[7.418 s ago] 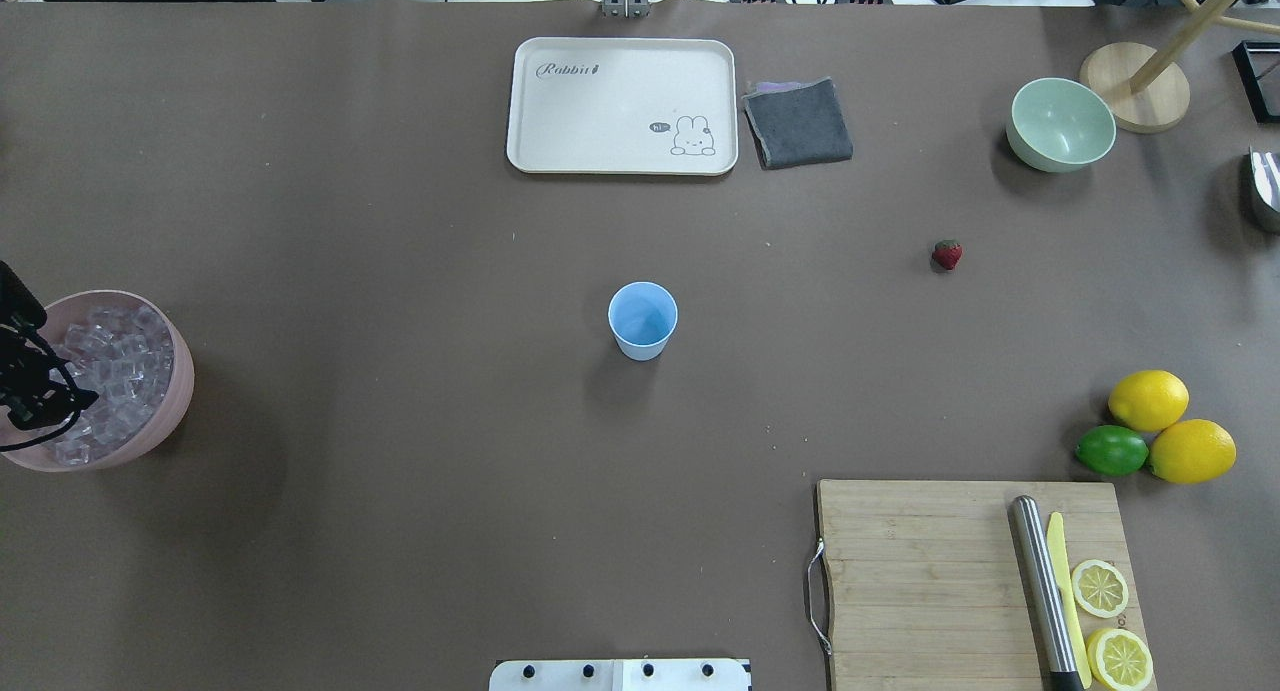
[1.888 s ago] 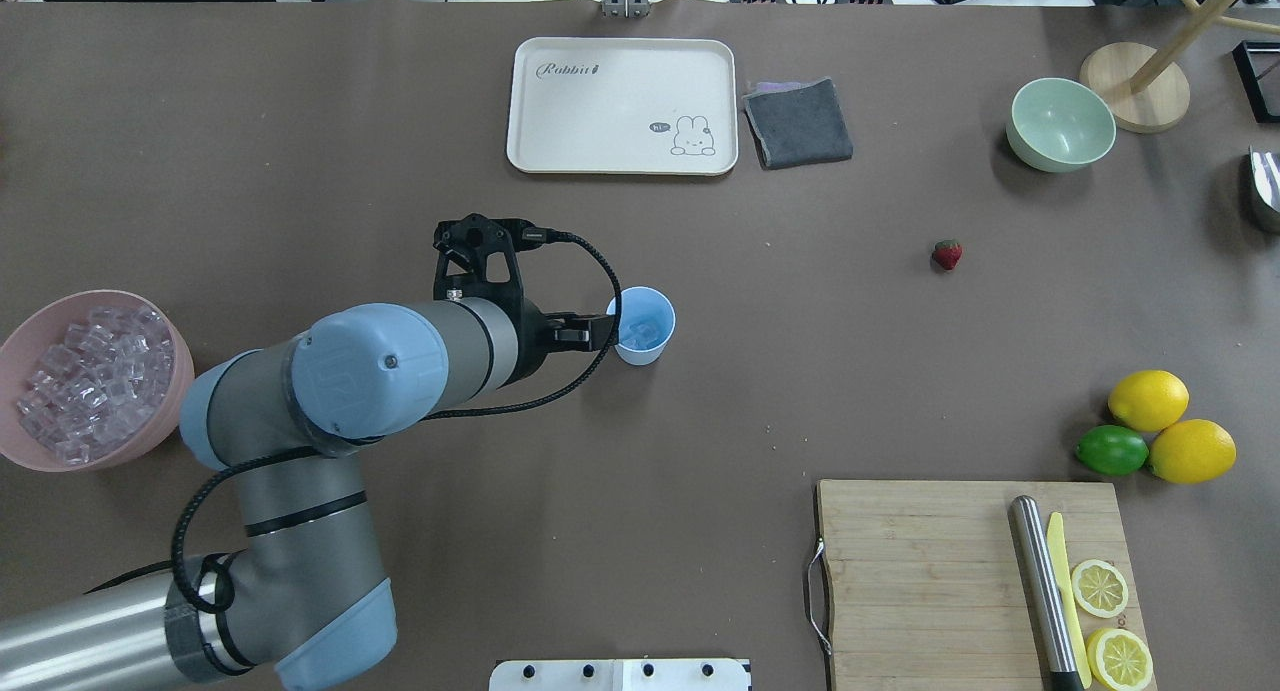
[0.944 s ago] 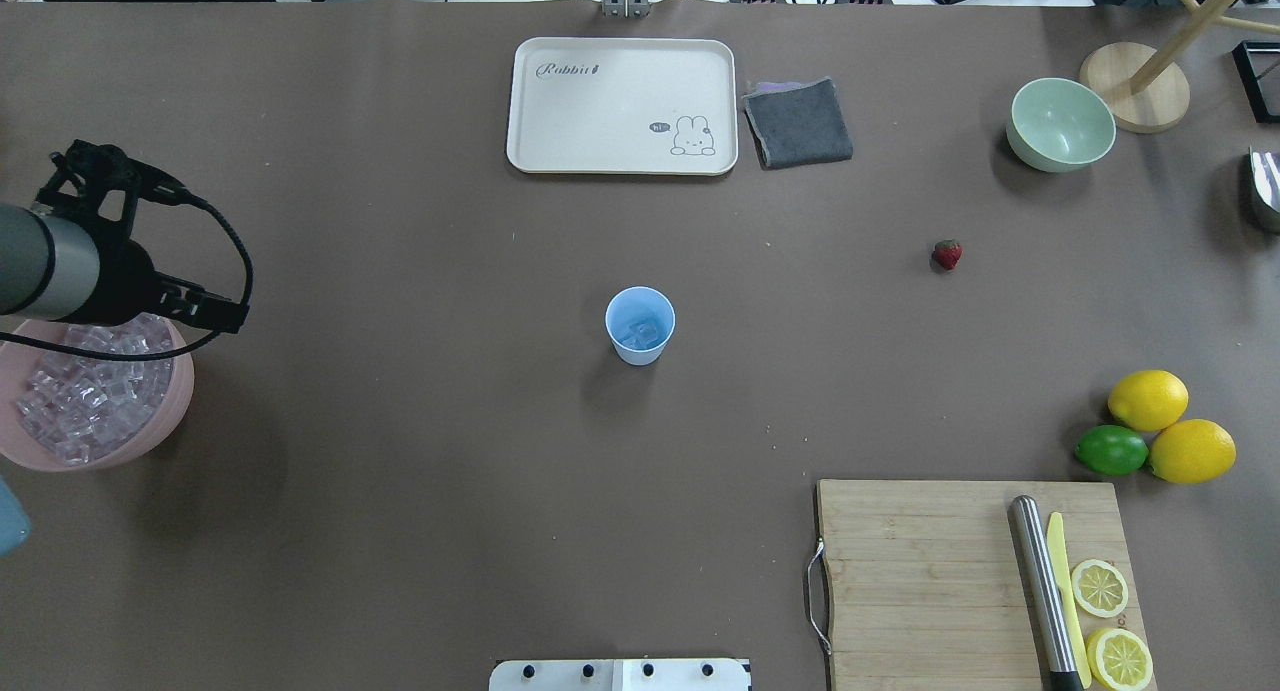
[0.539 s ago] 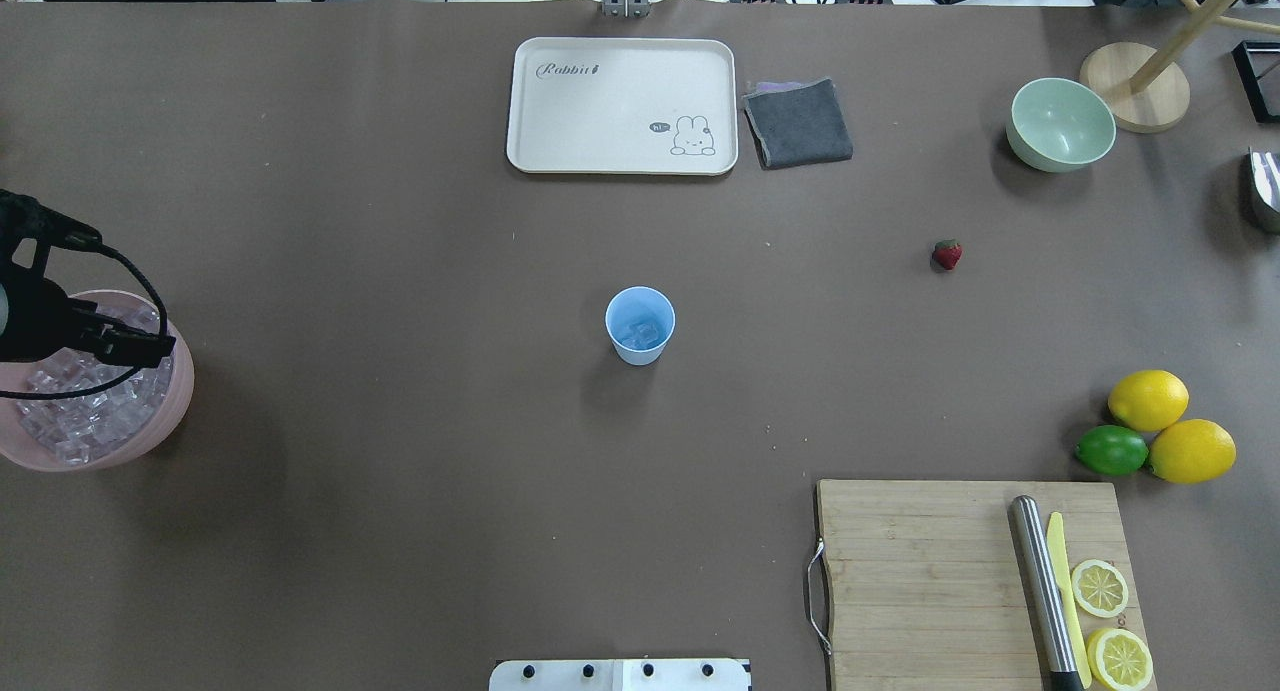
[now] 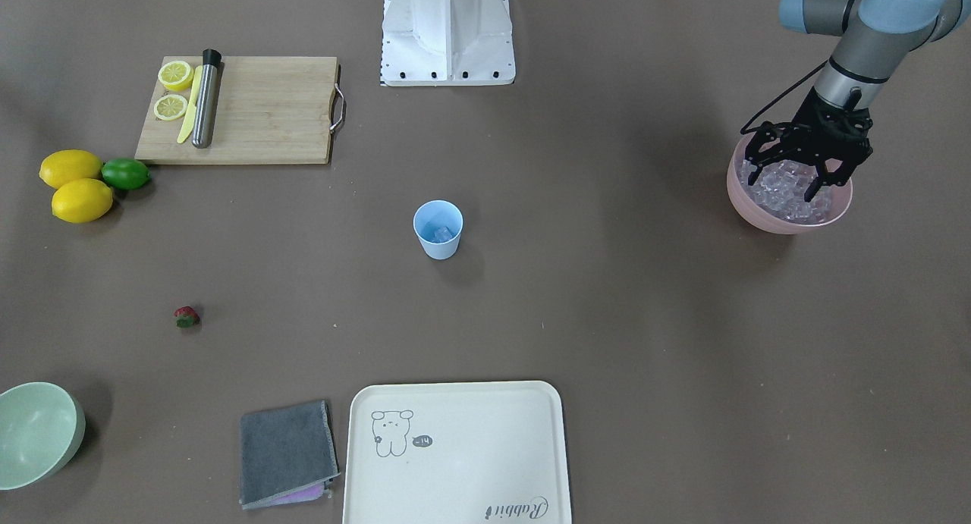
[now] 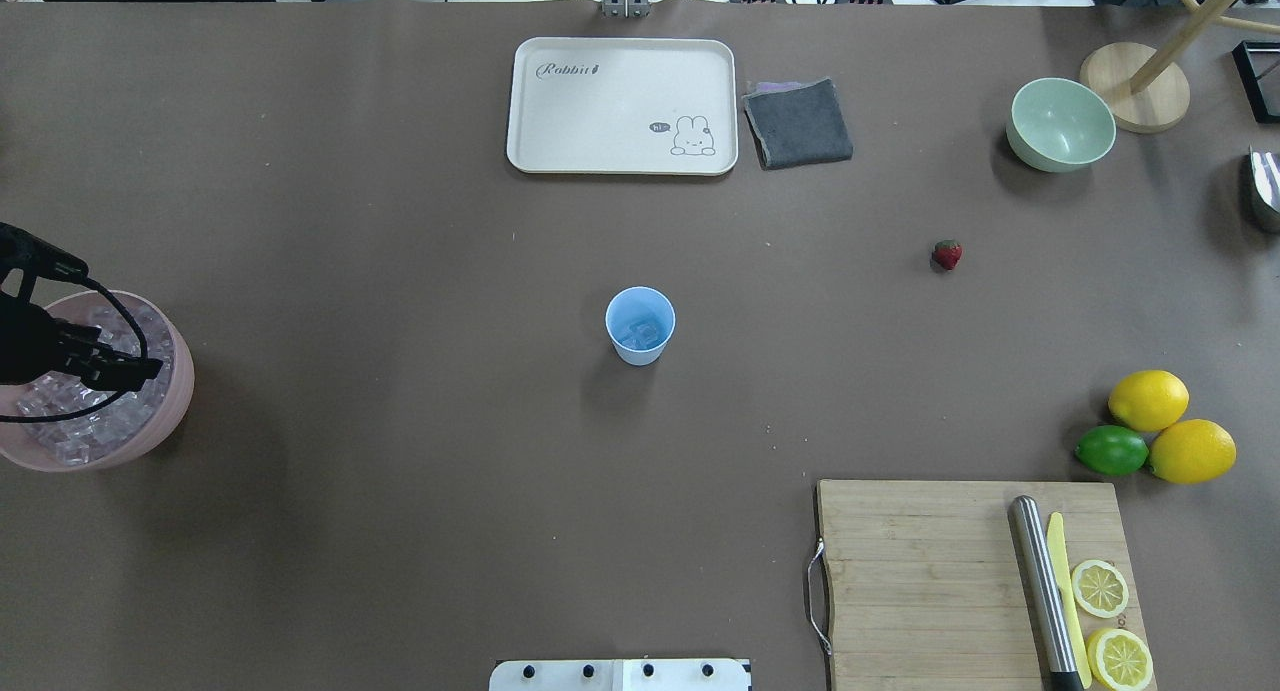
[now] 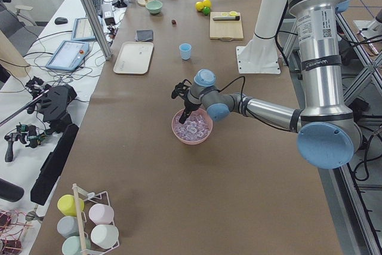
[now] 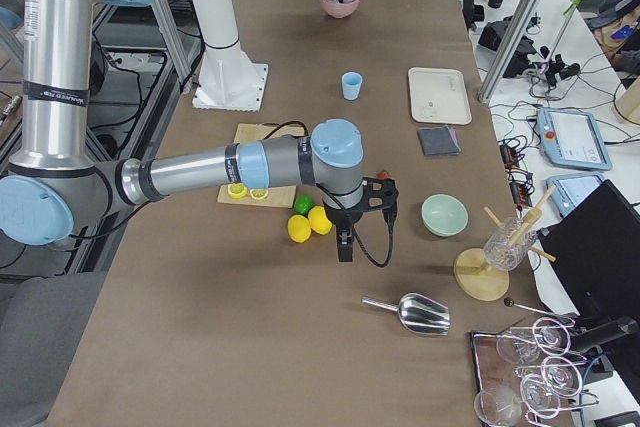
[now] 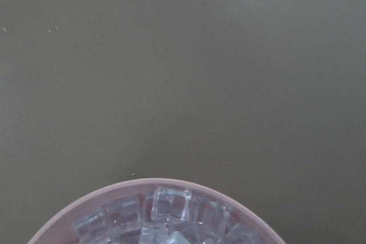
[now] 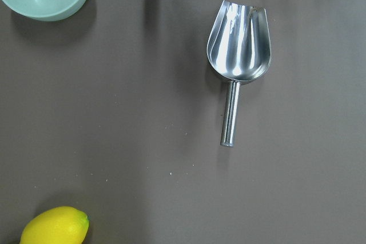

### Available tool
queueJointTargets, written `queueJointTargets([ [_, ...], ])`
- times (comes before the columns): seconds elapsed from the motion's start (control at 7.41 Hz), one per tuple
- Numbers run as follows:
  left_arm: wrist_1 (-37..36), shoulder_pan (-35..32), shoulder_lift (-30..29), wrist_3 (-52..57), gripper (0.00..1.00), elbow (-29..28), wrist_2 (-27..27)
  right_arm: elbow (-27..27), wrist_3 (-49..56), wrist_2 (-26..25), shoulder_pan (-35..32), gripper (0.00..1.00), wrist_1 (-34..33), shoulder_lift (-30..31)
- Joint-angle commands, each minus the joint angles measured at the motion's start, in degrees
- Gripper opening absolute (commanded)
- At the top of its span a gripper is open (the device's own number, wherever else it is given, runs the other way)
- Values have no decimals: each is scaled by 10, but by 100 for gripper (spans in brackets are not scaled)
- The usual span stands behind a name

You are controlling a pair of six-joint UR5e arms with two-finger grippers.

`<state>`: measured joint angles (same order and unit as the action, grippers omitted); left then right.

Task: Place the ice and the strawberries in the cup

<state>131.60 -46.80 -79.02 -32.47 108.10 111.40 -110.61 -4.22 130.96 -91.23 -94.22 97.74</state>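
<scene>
At the counter's left end, the left gripper (image 5: 786, 184) hangs over the pink bowl (image 5: 766, 219), its fingers (image 5: 752, 167) spread apart with the tips down at the level of the ice (image 9: 171, 204) heaped inside; nothing is clamped between them. Mid-counter, well apart from the bowl, the cup (image 6: 640, 326) stands upright with a few clear cubes lying in its bottom. The strawberry (image 6: 947, 254) lies alone on the bare counter on the robot's right, between the cup and the pale green bowl (image 6: 1061, 124), touching neither. The right gripper (image 8: 343, 252) points downward above the counter just beside the lemons (image 8: 308, 223); its fingers are spread apart. Below its wrist camera lies a metal scoop (image 10: 237, 55).
</scene>
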Motion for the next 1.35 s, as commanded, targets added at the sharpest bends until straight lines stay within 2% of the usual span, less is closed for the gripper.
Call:
queueJointTargets([
  [0.0, 1, 0, -2, 27, 59, -10, 14, -1, 0, 0, 0, 100, 1, 0],
  [0.54, 1, -11, -4, 43, 58, -13, 16, 0, 0, 0, 0, 100, 0, 0],
  [0.81, -2, -41, -7, 63, 58, -14, 52, 0, 0, 0, 0, 100, 0, 0],
  [1.21, -1, -40, -39, 71, 60, -49, 47, 0, 0, 0, 0, 100, 0, 0],
])
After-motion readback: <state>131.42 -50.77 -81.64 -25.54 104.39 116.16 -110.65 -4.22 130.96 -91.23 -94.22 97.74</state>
